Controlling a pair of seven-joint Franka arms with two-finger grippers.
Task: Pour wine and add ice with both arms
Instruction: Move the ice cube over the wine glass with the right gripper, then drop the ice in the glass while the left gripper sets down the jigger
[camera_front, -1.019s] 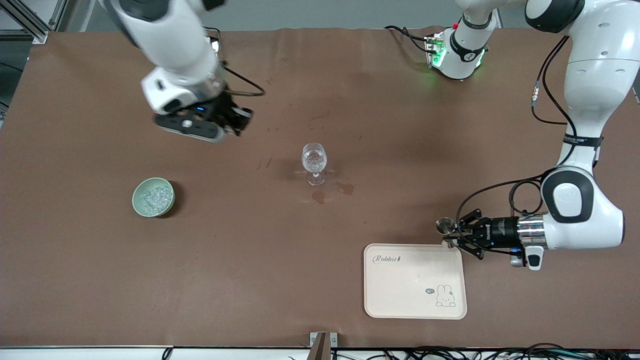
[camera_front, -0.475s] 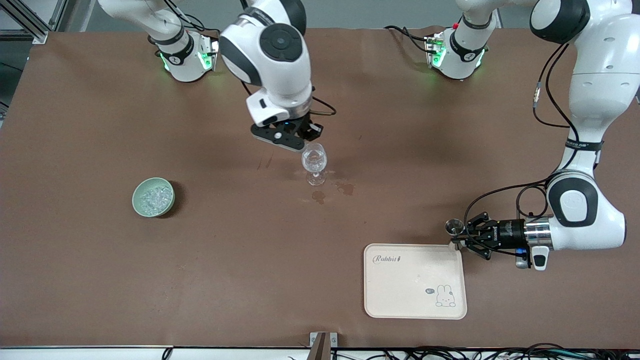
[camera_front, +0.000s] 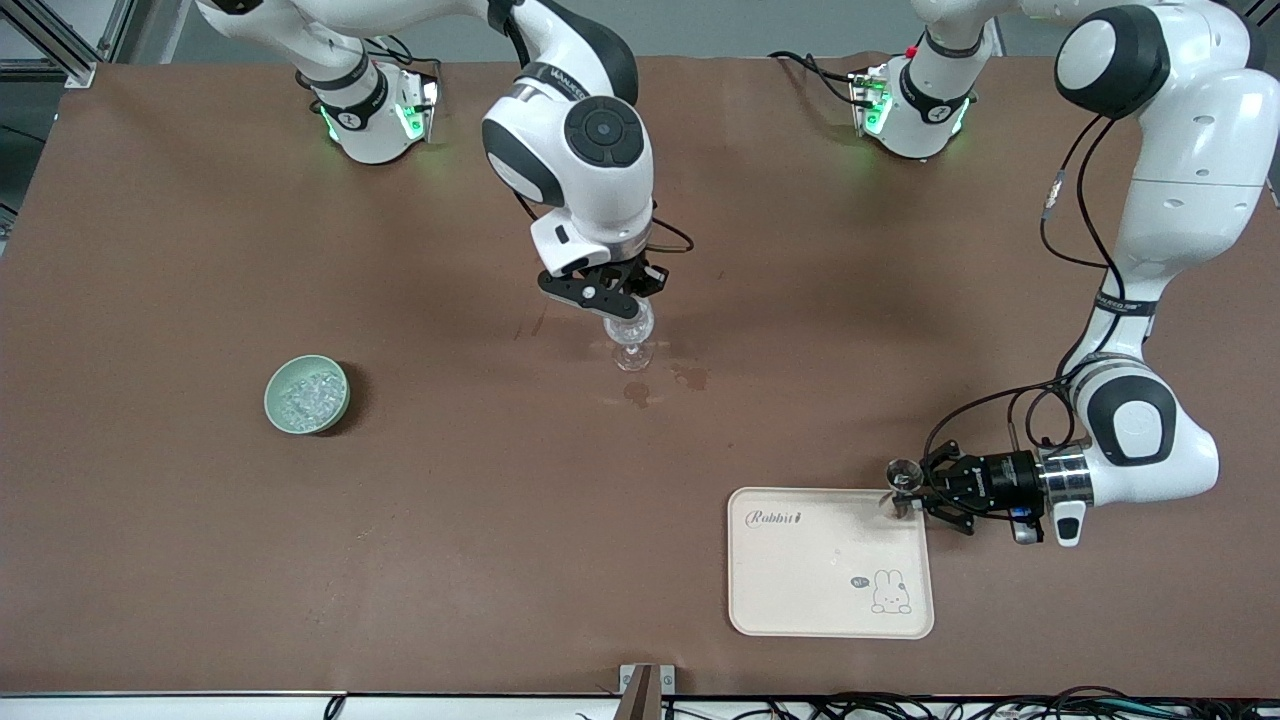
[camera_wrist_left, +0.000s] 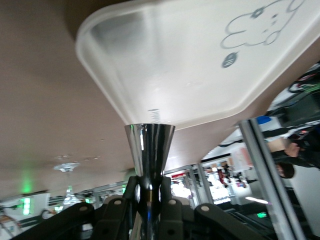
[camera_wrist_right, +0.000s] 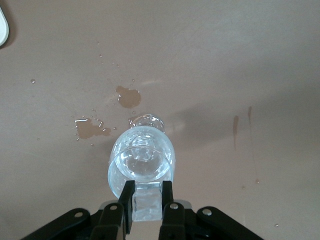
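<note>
Holding an ice cube (camera_wrist_right: 147, 206) between its fingers, the right gripper (camera_front: 612, 297) is hovering directly over the stemmed glass (camera_front: 630, 340), which is standing mid-bench. In the right wrist view the cube is clamped just outside the rim, with the cup's mouth immediately ahead of the fingertips and clear contents already visible inside. The remaining ice (camera_front: 309, 395) is lying heaped in the pale green bowl (camera_front: 280, 378), well apart from these fingers, toward the right arm's end of the bench.

Judgement: the step in hand is the release of the cube into the glass. To do it well, the fingers should be centred over the mouth before parting, since the cube is sitting at the rim's edge and could strike the lip and bounce onto the bench. A low release is advisable; the glass is narrow-footed, and wet stains (camera_wrist_right: 129, 97) on the bench beside its foot suggest splashing is a live risk.

The left gripper (camera_front: 912, 485) is clamped on a metal jigger (camera_wrist_left: 149, 150), holding it over the corner of the cream tray (camera_front: 830, 600). Its fingers are closed on the jigger's narrow waist, with the tray's rim just ahead of the flared cup.
</note>
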